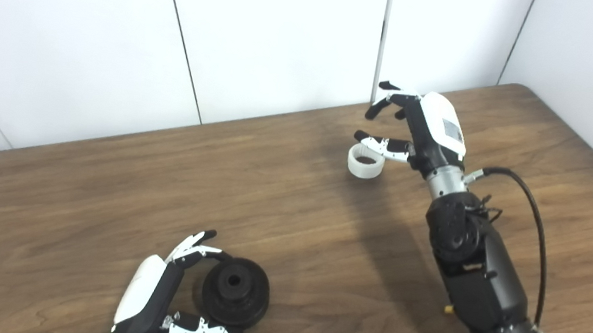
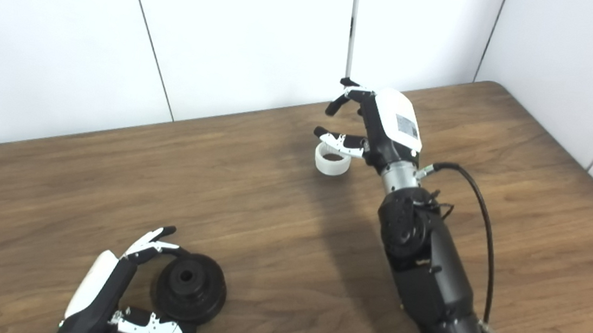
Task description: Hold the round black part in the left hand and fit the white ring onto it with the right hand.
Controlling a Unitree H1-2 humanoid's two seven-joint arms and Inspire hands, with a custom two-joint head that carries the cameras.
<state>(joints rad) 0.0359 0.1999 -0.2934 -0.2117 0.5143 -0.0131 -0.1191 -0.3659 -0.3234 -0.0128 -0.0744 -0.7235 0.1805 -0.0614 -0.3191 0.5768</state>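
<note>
**Two parts, two hands, one wooden counter**

Two items lie on the brown wooden counter (image 1: pixel 282 198), listed here by their place relative to the white ring.

Item 1: white ring (image 1: pixel 365 163). Short, open-topped band standing flat on the counter toward the far edge, close to the white wall panels (image 1: pixel 266 33).

Item 2: round black part (image 1: pixel 235 290). Grooved disc with a centre hole, lying well apart from the ring, nearer the front and to the left of it.

Right hand (image 1: pixel 414 129): over the ring, fingers spread and holding nothing; its thumb (image 1: pixel 383 142) reaches across the ring's top rim, whether touching cannot be told. A black cable (image 1: pixel 534 211) loops off the forearm behind it.

Left hand (image 1: pixel 170 290): far from the ring, beside the black part, fingers and thumb curled around its sides, gripping it.
</note>
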